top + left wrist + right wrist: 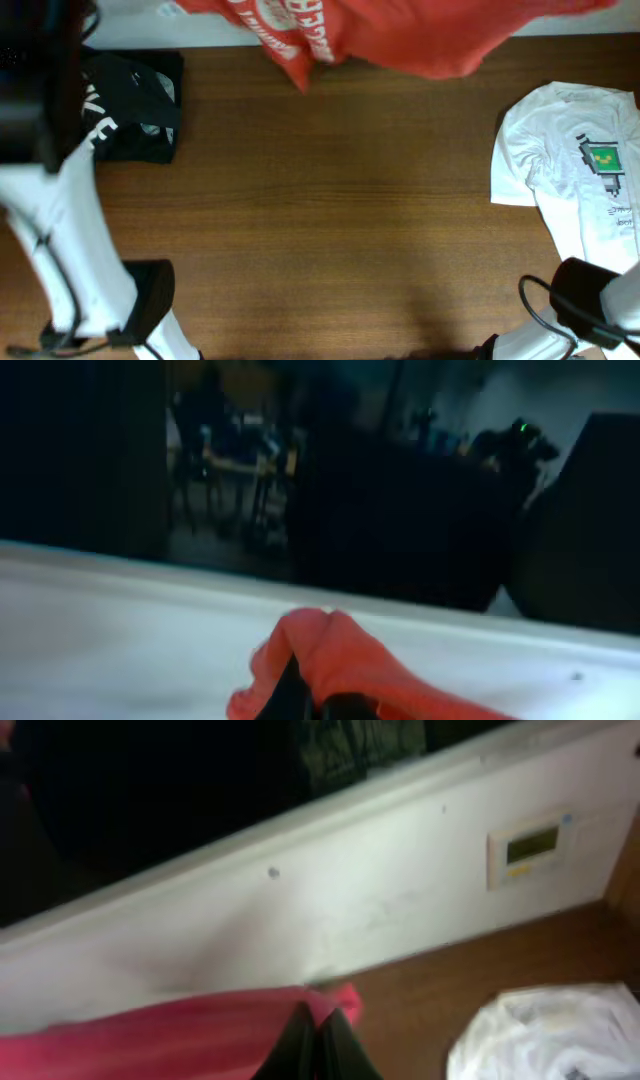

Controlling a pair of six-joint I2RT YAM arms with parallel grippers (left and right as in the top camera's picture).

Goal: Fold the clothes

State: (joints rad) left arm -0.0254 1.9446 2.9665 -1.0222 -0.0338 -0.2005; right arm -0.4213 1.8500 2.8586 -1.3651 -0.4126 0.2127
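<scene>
The left fingers point(293, 698) and the right fingers point(298, 1046) each pinch the red shirt point(400, 35), holding it up over the far side of the tabletop point(330, 200).

The overhead view is evenly and brightly lit, the wooden table point(330, 200) carrying a soft sheen and faint shadows; both wrist views are dim, grainy and blurred; the left's background is nearly black.

Folded T-shirt point(130, 105) left, raised T-shirt point(400, 35) behind, spread T-shirt point(565, 165) right
</scene>
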